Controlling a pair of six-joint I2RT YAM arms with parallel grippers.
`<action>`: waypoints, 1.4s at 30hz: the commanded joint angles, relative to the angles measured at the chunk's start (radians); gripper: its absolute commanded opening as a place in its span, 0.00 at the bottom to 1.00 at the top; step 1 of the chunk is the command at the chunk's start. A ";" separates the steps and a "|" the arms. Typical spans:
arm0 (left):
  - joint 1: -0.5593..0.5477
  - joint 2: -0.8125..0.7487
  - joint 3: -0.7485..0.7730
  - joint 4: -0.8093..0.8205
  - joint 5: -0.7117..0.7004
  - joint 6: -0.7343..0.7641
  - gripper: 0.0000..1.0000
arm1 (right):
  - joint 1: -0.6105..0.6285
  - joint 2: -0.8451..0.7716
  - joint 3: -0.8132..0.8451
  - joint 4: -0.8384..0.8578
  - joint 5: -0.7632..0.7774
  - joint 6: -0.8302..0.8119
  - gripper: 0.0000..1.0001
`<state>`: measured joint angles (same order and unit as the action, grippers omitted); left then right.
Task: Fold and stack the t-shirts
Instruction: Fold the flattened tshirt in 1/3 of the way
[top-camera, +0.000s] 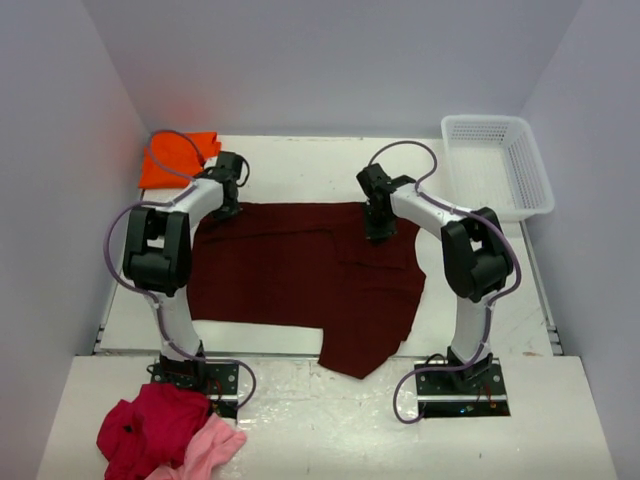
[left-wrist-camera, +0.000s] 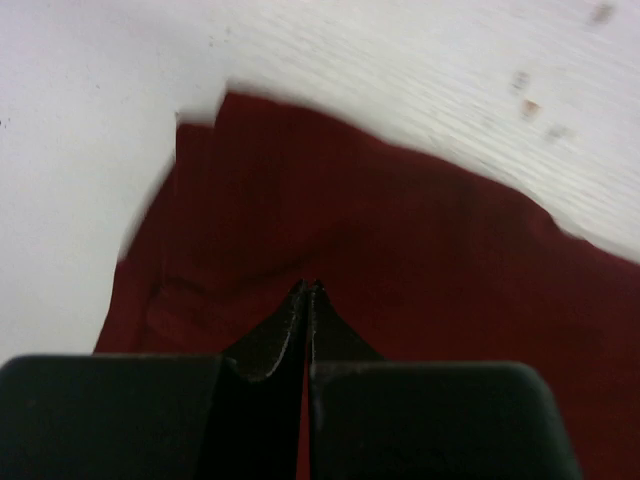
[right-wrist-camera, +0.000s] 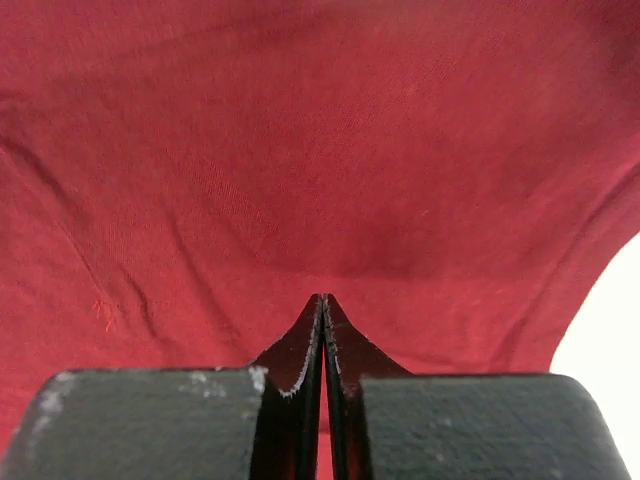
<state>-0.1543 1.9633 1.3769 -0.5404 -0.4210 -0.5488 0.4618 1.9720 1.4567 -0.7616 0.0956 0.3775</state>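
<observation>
Nearest you, by the left arm's base, a crimson garment lies crumpled with a light pink garment touching its right side. Beyond the bases, the dark maroon t-shirt is spread mostly flat across the middle of the white counter, and one flap of it reaches toward you over the near edge between the two arms. Your left claw is down on the shirt's far left corner. Its wrist camera shows the fingers pressed together with the tips against the cloth, just inside the corner where bare counter begins. Your right claw sits inside the shirt's far edge toward the right, closed the same way, with maroon cloth filling almost its whole view. You cannot tell from either camera whether any cloth is pinched between the tips. Farther back, the bright orange t-shirt lies folded in the far left corner, just beyond the left claw and apart from the maroon one. A white plastic basket stands at the far right corner.
</observation>
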 joint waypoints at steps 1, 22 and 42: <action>-0.062 -0.159 -0.038 -0.016 -0.061 -0.039 0.00 | 0.001 -0.050 -0.036 0.053 -0.068 0.061 0.00; -0.143 -0.084 -0.161 -0.024 -0.097 -0.077 0.00 | 0.011 0.010 -0.070 0.018 -0.106 0.118 0.00; -0.143 0.089 -0.022 -0.030 -0.044 -0.079 0.00 | -0.028 0.156 0.145 -0.085 -0.111 0.133 0.00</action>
<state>-0.2993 2.0064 1.3514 -0.5953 -0.5220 -0.6079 0.4515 2.0979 1.5539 -0.8497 -0.0093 0.4847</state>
